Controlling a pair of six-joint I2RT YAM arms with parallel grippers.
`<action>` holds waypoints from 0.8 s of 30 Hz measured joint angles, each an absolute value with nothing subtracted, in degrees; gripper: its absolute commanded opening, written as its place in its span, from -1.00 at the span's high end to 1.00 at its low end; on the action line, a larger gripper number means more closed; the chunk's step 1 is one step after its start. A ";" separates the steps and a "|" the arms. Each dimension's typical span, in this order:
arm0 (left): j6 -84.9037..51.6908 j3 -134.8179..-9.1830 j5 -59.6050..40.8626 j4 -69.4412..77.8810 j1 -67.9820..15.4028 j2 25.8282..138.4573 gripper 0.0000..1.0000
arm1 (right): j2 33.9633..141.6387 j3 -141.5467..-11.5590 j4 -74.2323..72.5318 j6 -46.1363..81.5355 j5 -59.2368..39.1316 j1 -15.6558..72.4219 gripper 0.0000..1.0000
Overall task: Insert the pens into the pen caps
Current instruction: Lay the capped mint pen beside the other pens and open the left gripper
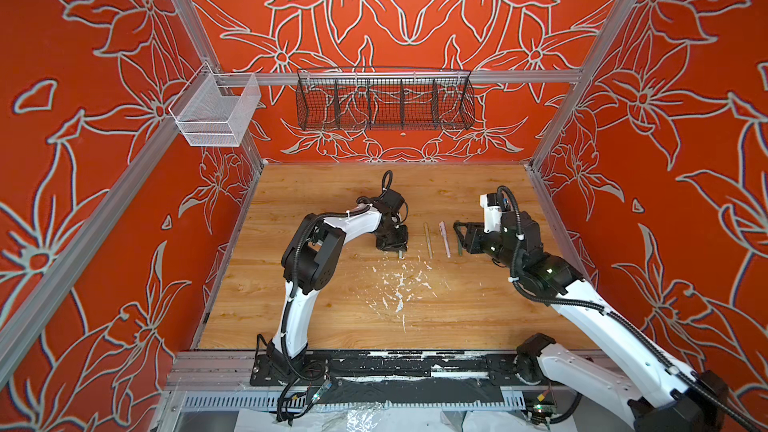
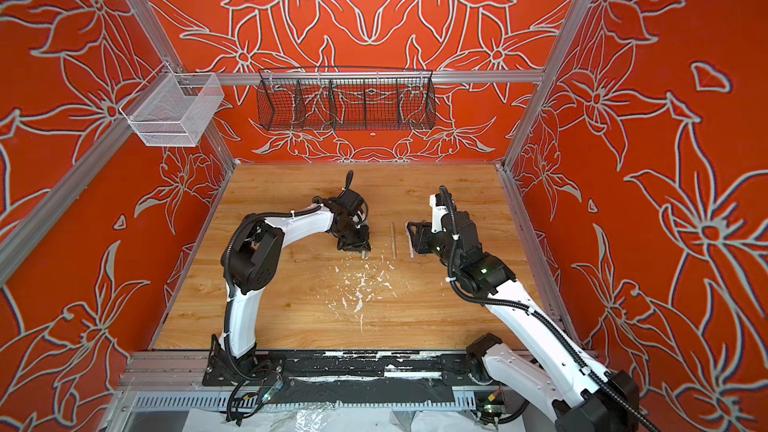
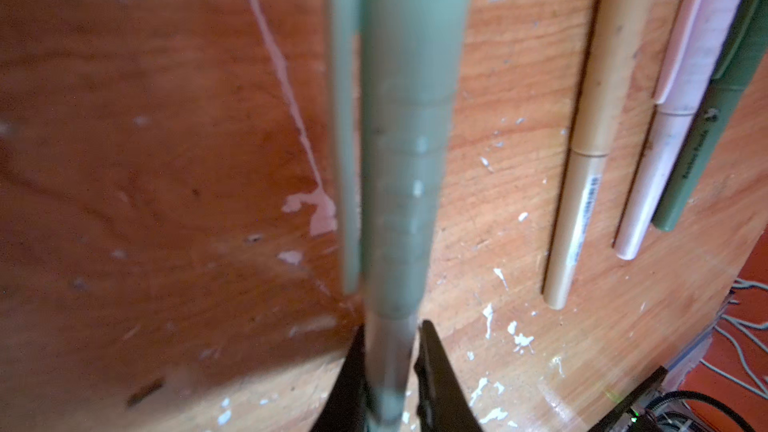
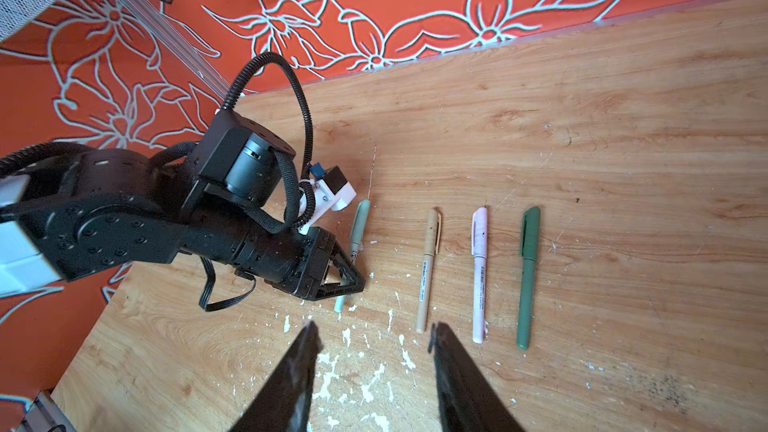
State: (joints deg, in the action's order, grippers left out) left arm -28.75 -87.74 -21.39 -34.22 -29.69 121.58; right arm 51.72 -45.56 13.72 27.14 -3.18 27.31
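**Left claw straddling the pale green pen, right claw hanging empty**

The left claw [image 3: 392,328] is reaching down over the pale green pen [image 4: 358,228], which is tilted up off the bench [image 1: 332,313]. Its two fingers are sitting only narrowly apart, one on each side of the barrel near the tail end. In the left wrist view they are crowding right up against the pen. I cannot tell whether they are pinching it or merely flanking it. The pale green cap [image 3: 411,35] is sitting on the end of the pen farthest from this claw, with its clip running along the barrel. The pen's tail is poking out just past the fingers.

The right claw [image 4: 374,336] is hanging over the bench with its fingers standing partway open, and nothing is sitting between them.

The other three pens are lying between the two claws, in a row parallel to the pale green one and apart from each other. The tan pen [image 4: 428,272] is lying nearest the left claw and the pink pen [image 4: 479,280] is lying in the middle. The dark green pen [image 4: 527,280] is lying nearest the right claw, just beside its fingers in a top view. Each is wearing its own cap: the tan cap [image 4: 433,232], the pink cap [image 4: 480,230] and the dark green cap [image 4: 531,232], all on the ends pointing away from the right claw.

White flecks [image 1: 399,284] are lying scattered over the bench just short of both claws.
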 measured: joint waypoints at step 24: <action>-26.00 -89.08 -20.82 -37.26 -29.67 119.77 -0.94 | 47.35 -46.15 17.65 25.76 -3.18 26.63 0.03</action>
State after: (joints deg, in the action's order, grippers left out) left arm -26.00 -89.08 -20.82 -37.26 -29.67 119.77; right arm 47.35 -46.15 17.65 25.76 -3.18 26.63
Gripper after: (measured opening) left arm 0.952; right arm 0.484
